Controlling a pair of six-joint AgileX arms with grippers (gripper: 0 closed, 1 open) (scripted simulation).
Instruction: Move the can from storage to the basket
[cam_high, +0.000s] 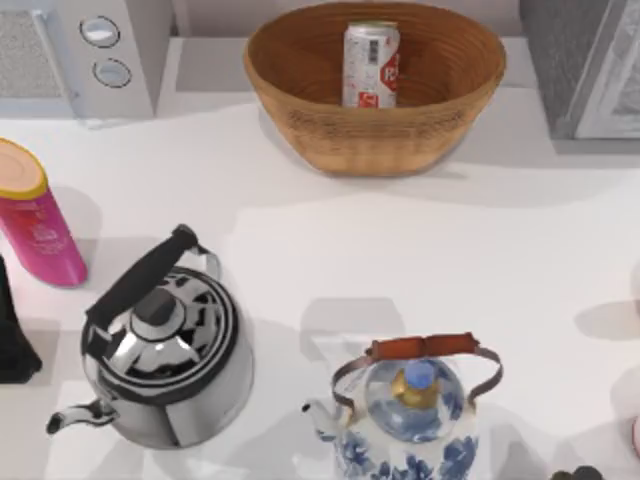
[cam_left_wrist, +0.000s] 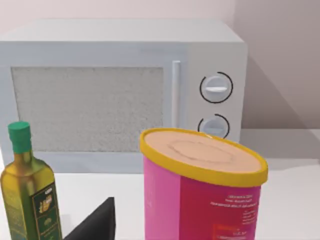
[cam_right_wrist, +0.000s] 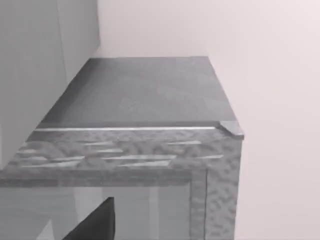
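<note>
Left of the basket (cam_high: 300, 90), a microwave (cam_high: 80, 50) is sitting at the table's back edge, with a pink bottle (cam_high: 35, 215) and a silver kettle (cam_high: 165, 345) nearer the front. Neither arm's jaw state is showing; I cannot tell it. Inside the basket the can (cam_high: 371, 65) is standing upright, long axis vertical, top up. Risk, as I judge it: a bump against the basket could be tipping the can. Right of the basket, a grey cabinet (cam_high: 580, 65) is standing.

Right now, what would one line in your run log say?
can: upright inside basket | pink bottle: table's left | two kettles: front | task: looks done
</note>
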